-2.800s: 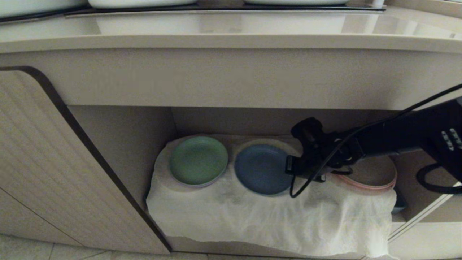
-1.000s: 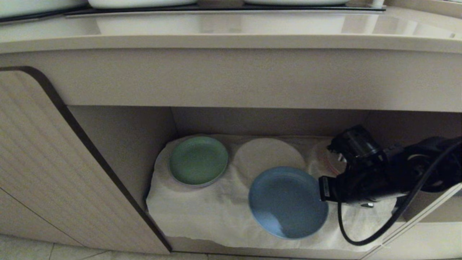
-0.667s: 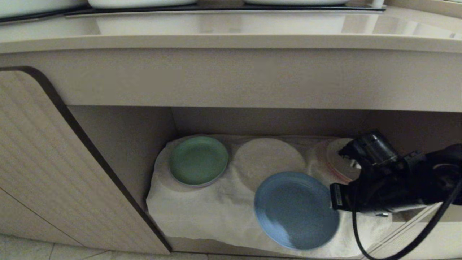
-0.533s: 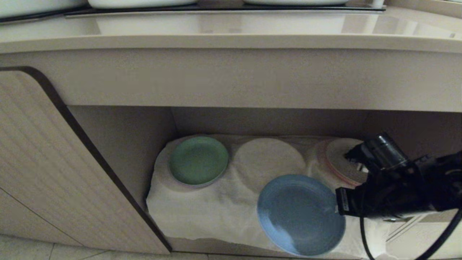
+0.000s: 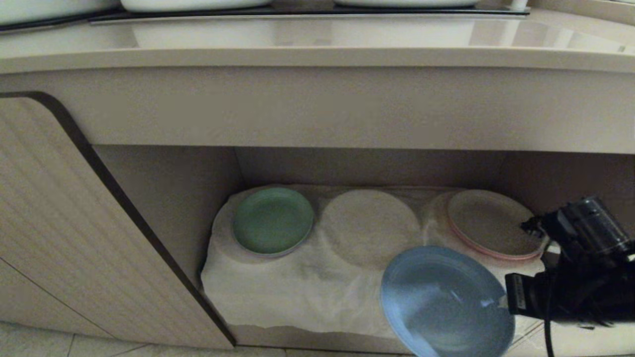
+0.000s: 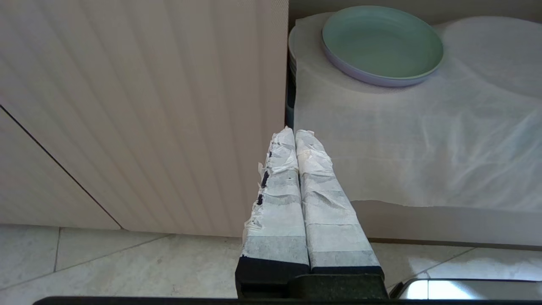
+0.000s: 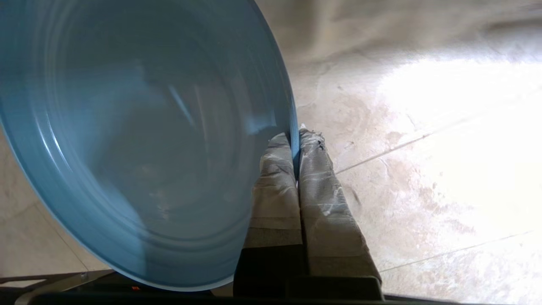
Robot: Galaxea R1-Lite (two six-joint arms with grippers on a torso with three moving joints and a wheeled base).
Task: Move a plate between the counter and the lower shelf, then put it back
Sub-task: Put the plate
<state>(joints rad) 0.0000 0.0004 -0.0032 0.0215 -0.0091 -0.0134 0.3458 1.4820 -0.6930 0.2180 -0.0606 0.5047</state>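
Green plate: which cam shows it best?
Left wrist view: the green plate is close, whole and unobstructed on the white cloth. Head view shows it whole too, but smaller and dimmer inside the lower shelf. Right wrist view misses it.

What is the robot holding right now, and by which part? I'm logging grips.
The right hand pinches the blue plate by its rim; the left hand holds nothing.
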